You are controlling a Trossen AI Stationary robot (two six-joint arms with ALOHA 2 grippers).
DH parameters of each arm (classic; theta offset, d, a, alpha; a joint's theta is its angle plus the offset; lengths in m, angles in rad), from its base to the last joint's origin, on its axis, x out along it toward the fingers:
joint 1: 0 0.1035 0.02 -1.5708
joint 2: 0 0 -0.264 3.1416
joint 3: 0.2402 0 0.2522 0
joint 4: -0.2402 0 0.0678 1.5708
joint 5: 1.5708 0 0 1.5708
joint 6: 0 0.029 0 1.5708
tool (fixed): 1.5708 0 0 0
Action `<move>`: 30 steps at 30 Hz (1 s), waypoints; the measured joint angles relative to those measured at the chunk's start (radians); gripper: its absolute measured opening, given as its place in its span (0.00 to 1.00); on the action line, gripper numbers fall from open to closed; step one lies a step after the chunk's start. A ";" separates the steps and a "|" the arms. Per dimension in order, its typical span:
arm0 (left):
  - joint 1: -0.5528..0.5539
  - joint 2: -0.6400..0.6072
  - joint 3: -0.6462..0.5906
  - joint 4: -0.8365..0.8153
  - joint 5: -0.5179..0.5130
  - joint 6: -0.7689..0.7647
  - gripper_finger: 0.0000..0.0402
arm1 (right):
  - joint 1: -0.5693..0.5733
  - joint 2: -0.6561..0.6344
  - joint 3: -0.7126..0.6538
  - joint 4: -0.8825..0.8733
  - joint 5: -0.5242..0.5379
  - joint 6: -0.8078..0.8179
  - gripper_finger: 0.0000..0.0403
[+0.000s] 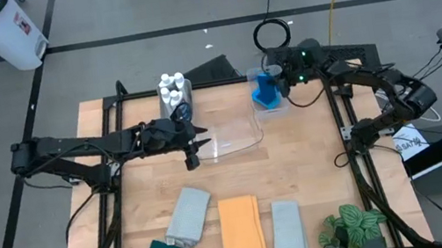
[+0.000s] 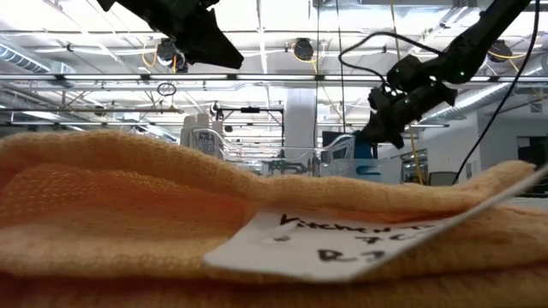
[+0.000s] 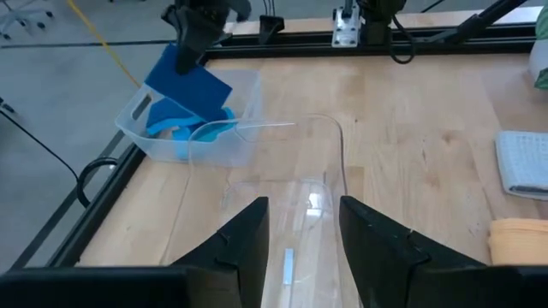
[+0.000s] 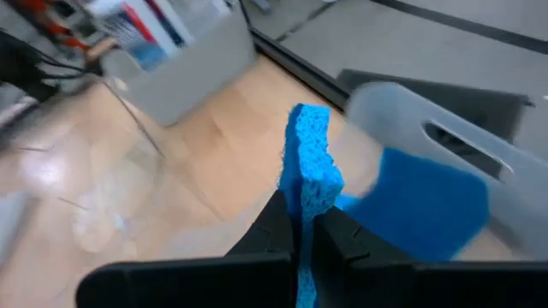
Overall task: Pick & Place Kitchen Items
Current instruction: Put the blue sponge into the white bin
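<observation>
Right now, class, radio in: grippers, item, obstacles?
Right gripper shut on blue sponge, above clear bin. Left gripper open, empty, over clear tray. Nothing blocking.

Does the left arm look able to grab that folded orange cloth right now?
Probably yes. The left gripper hangs with its fingers apart and nothing between them, over the clear plastic bin. The folded orange cloth lies uncovered nearer the table's front edge, with only bare wood between.

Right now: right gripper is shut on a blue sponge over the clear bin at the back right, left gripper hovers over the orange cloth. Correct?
One thing is off. The left gripper hovers over the large clear bin at mid-table, not over the orange cloth, which lies near the front edge; the high view shows it. The rest holds: the right gripper is shut on a blue sponge over the small clear bin.
</observation>
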 joint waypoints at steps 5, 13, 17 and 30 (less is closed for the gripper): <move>0.000 0.000 0.000 0.013 -0.001 0.003 0.37 | 0.000 0.000 -0.055 0.096 0.013 0.000 0.00; 0.000 0.000 0.000 0.013 -0.001 0.008 0.37 | 0.022 0.000 -0.061 0.131 0.120 -0.045 0.05; 0.000 0.000 0.000 0.013 -0.001 0.008 0.37 | 0.062 0.000 -0.061 0.122 0.210 -0.126 0.13; 0.000 0.000 0.000 0.013 -0.002 0.014 0.37 | 0.215 0.000 -0.061 0.138 0.609 -0.412 0.45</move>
